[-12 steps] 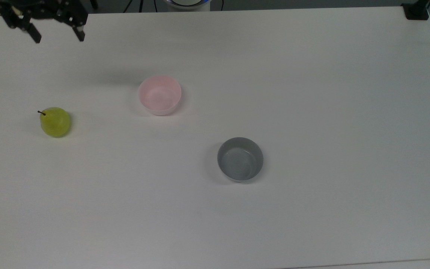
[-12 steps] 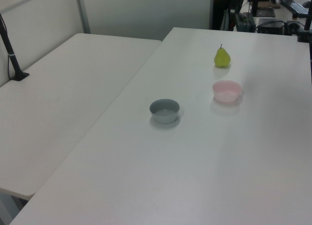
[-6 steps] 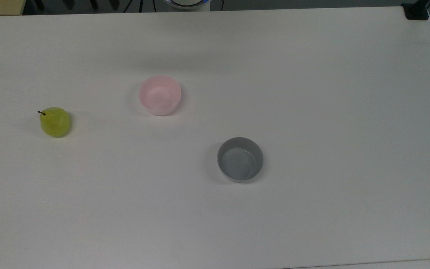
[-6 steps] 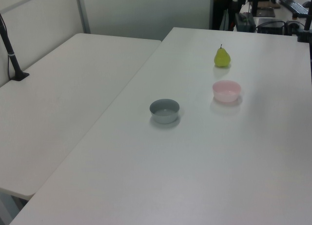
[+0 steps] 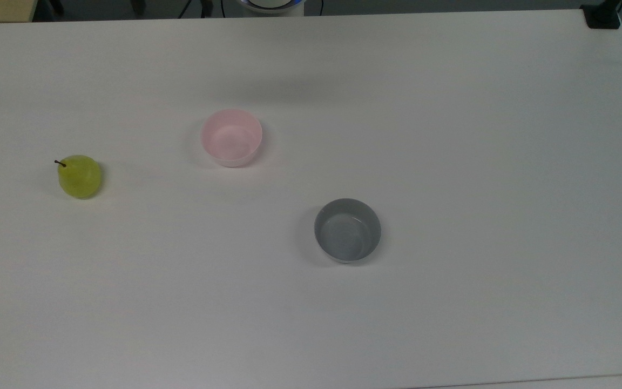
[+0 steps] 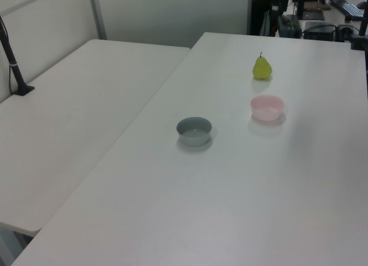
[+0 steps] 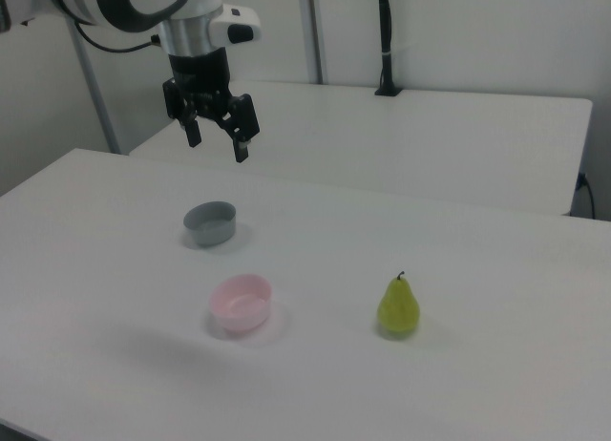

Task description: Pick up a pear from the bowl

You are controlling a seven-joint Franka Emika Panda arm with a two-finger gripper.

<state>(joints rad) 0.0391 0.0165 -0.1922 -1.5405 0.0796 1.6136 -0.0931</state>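
While the arm is drawing back from the table, its gripper (image 7: pixel 216 138) is hanging high in the right view, above and behind the grey bowl (image 7: pixel 210 222), fingers spread wide and holding nothing. A second ago that gripper was showing at the top view's upper left corner, past the pear; now it is gone from that corner, and nothing on the table has shifted.

Going across the top view from its left: the pear (image 5: pixel 79 176) is standing upright on the bare table (image 5: pixel 451 135), stem up, well apart from everything. Next the pink bowl (image 5: pixel 231 137) is sitting empty. Further to the top view's right, and nearer the camera, the grey bowl is sitting empty too.

So the fruit is resting on the tabletop, outside the pink bowl, and I'd judge it hasn't been picked up, with the arm pulling away empty.
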